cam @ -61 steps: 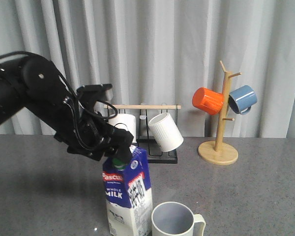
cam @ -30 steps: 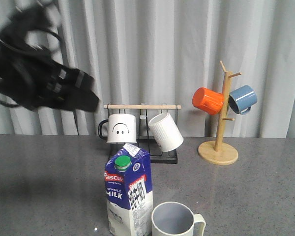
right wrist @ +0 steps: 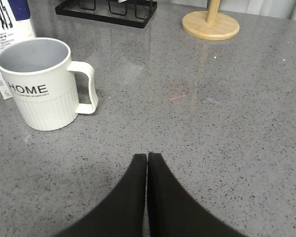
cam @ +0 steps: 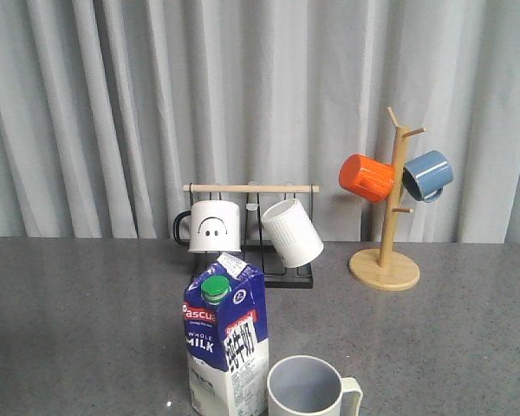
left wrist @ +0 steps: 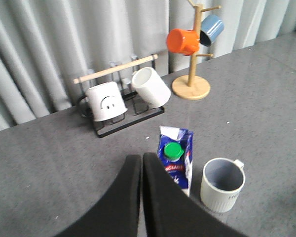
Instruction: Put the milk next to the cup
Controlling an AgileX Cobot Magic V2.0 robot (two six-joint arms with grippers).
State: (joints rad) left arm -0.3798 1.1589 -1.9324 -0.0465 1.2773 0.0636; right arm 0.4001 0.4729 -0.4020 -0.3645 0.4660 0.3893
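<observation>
Blue-white milk [cam: 226, 345] upright beside cup [cam: 309, 388]; both hands [left wrist: 141, 160] [right wrist: 147, 159] closed, empty, raised.

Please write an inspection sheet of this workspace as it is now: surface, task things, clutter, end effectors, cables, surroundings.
Surface: grey speckled table, dry, no spill seen.
Job's things: milk carton upright, green cap on; HOME cup upright, empty, close beside the carton, on the robot's right of it, handle away from the carton.
Clutter: black rack with smiley-face mug and white ribbed mug; wooden mug tree with orange mug and blue mug.
End effectors: left end effector shut, holding nothing, above the table; right end effector shut, holding nothing.
Cables: nothing seen.
Surroundings: grey curtain behind the table.
</observation>
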